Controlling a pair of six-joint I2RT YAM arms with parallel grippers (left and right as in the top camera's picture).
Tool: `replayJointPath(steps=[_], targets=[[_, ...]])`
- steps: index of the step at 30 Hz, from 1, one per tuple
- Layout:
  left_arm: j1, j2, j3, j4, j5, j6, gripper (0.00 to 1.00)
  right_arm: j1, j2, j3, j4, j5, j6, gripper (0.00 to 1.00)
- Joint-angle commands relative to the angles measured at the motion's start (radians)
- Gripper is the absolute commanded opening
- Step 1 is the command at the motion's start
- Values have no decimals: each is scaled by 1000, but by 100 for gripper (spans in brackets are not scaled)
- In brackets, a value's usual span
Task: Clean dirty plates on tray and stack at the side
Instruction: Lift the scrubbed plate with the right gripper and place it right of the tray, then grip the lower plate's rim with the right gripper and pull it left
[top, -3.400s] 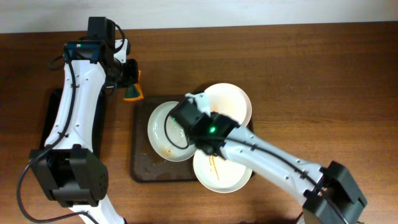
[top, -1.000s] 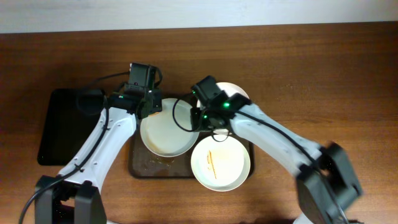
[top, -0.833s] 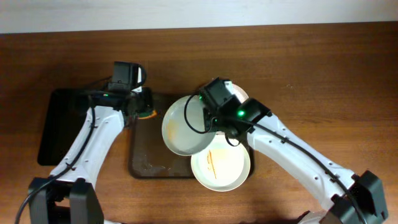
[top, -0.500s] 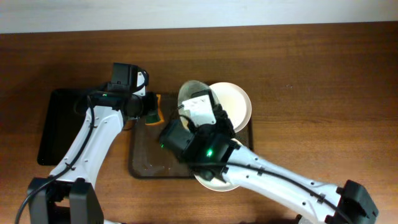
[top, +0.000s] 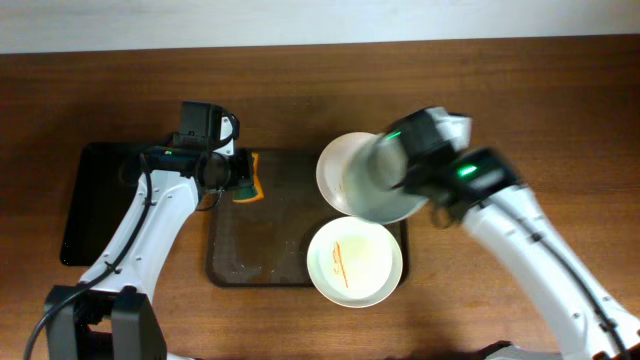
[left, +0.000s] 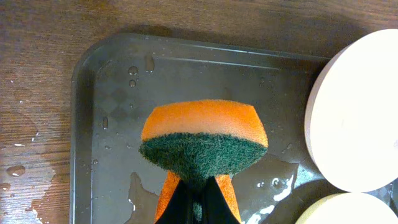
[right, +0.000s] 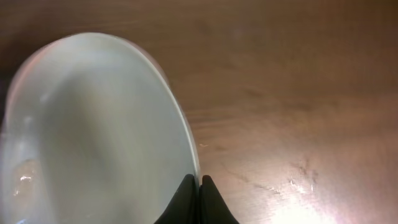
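Note:
My right gripper (top: 412, 172) is shut on the rim of a pale plate (top: 380, 190) and holds it tilted in the air over the right end of the dark brown tray (top: 250, 250). In the right wrist view the jaws (right: 199, 186) pinch that plate (right: 93, 124) at its edge, with bare wood beyond. A second plate (top: 334, 165) lies at the tray's back right, partly hidden. A third plate (top: 355, 262) with orange streaks lies at the front right. My left gripper (top: 238, 180) is shut on an orange-and-green sponge (left: 204, 134) above the tray's wet back left corner (left: 112, 124).
A smaller black tray (top: 95, 200) lies at the left under my left arm. Water drops sit on the wood by the brown tray's left rim (left: 15, 169). Bare wooden table (top: 540, 90) lies to the right of the plates.
My right gripper has carried the held plate from above the tray's middle to the right, over the other plates. The left gripper and sponge have moved sideways and down.

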Motion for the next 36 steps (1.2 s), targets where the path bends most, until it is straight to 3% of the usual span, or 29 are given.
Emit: replayJointPath(steps=[1,3,7,8,9,10,11,14,18,20,21,26,27,28,30,32,35,36], targets=[[2,-24,9,2,-31,5,0,-278,-12,-74,8,-133,-54,4],[2,-24,9,2,-31,5,0,-491,-10,-197,92,-174,-117,4],[2,-24,9,2,-31,5,0,-623,-4,-368,232,-181,-129,4],[2,-24,9,0,-30,5,0,-624,4,-393,244,-181,-129,21],[1,-24,9,-5,-30,5,0,-624,11,-401,243,-191,-129,50],[1,-24,9,-13,-30,5,0,-623,11,-397,242,-246,-153,69],[1,-24,9,-17,-30,12,0,-622,11,-363,211,-377,-212,71],[1,-24,9,-25,-31,13,0,-566,-23,-224,41,-706,-334,67],[1,-24,9,-28,-31,14,0,-309,-36,-298,-42,-720,-248,55],[1,-24,9,-41,-31,14,0,-210,-36,-390,8,-695,-155,50],[1,-24,9,-46,-31,14,0,-155,-36,-451,70,-682,-105,40],[1,-24,9,-51,-31,13,0,22,23,-588,307,-666,1,39],[1,-24,9,-53,-31,13,0,40,42,-588,319,-658,16,27],[1,-24,9,-57,-31,13,0,46,55,-588,321,-661,20,6],[1,-24,9,-62,-31,13,0,50,52,-573,321,-706,19,4],[1,-24,9,-66,-31,13,0,157,52,-510,425,-730,121,4],[1,-24,9,-66,-31,13,0,307,103,-510,641,-502,419,4],[1,-24,9,-66,-31,13,0,342,142,-510,689,-431,457,4]])
